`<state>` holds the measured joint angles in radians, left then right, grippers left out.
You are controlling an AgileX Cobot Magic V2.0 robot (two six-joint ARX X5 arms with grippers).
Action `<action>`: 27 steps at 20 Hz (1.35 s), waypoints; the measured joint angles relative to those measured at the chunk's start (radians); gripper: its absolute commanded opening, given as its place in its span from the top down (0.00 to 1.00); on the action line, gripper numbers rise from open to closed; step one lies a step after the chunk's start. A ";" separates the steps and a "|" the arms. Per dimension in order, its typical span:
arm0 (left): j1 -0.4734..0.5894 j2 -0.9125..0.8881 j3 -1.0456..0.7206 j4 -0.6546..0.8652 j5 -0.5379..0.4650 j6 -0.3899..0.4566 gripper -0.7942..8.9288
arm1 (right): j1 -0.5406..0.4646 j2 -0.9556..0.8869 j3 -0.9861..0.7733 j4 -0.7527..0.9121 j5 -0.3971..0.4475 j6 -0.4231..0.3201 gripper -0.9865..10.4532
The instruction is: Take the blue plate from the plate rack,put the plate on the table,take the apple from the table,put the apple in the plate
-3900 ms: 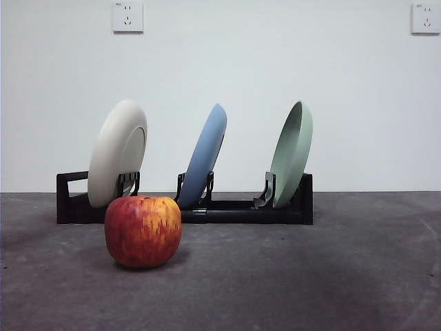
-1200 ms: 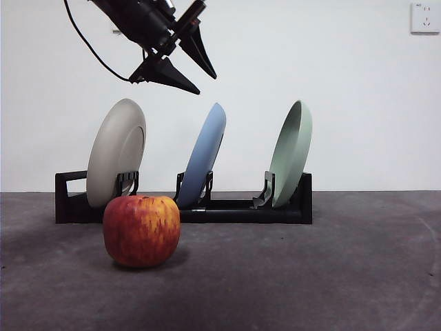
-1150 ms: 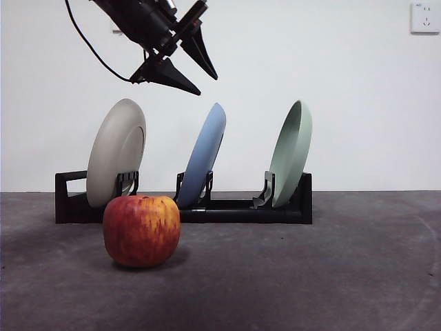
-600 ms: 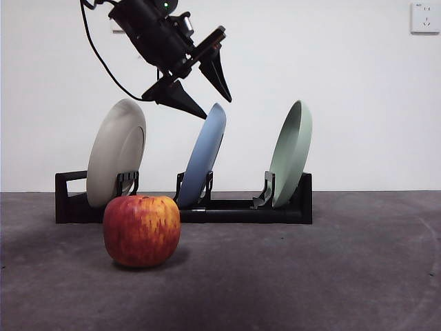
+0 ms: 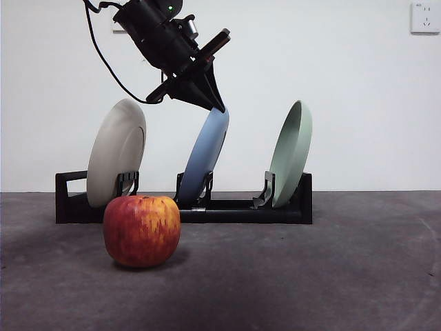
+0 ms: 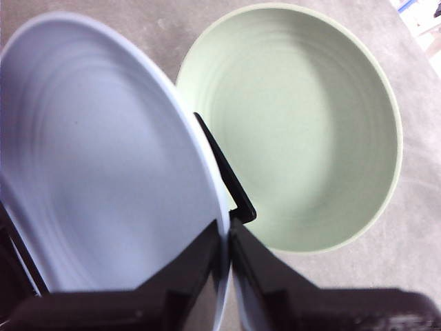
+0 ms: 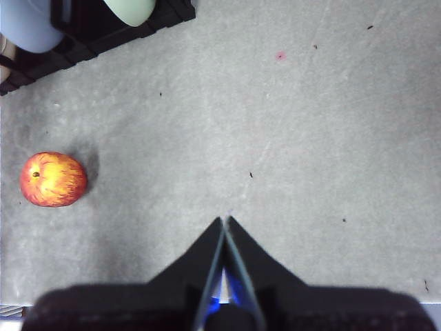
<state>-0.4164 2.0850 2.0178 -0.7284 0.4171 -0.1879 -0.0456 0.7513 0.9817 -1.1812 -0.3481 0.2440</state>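
The blue plate [image 5: 205, 155] stands on edge in the middle slot of the black plate rack [image 5: 241, 210]. My left gripper [image 5: 219, 107] comes down from the upper left and is shut on the plate's top rim. In the left wrist view the rim of the blue plate [image 6: 103, 172] runs between the two closed jaws of that gripper [image 6: 226, 238]. The apple [image 5: 142, 230] sits on the table [image 5: 310, 276] in front of the rack's left part. My right gripper [image 7: 224, 222] is shut and empty, high above the table, with the apple [image 7: 53, 179] far off to its side.
A cream-white plate [image 5: 117, 152] stands in the rack's left slot and a pale green plate [image 5: 291, 153] in its right slot, close beside the blue one. The green plate [image 6: 303, 131] fills the left wrist view behind the jaws. A white wall is behind.
My left gripper has come down and to the right from just above the blue plate. Its jaws, open before, have closed on the blue plate's top rim. The apple has not moved.
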 measured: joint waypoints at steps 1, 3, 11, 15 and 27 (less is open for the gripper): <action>0.000 0.000 0.000 0.000 0.000 0.000 0.90 | 0.000 0.000 0.000 0.000 0.000 -0.001 0.91; 0.000 0.000 0.000 0.000 0.000 0.000 0.89 | 0.000 0.000 0.000 0.000 0.000 -0.002 0.91; 0.000 0.000 0.000 0.000 0.039 -0.032 0.90 | 0.000 0.000 0.000 0.000 0.000 -0.002 0.91; 0.000 -0.041 0.000 -0.005 0.044 -0.036 0.90 | 0.000 0.000 0.000 0.000 0.000 -0.002 0.91; -0.171 -0.296 0.005 -0.220 0.039 0.054 0.90 | 0.000 0.000 0.000 0.000 0.000 -0.002 0.91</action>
<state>-0.5869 1.7893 2.0224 -0.9489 0.4557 -0.1337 -0.0456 0.7513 0.9817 -1.1816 -0.3477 0.2424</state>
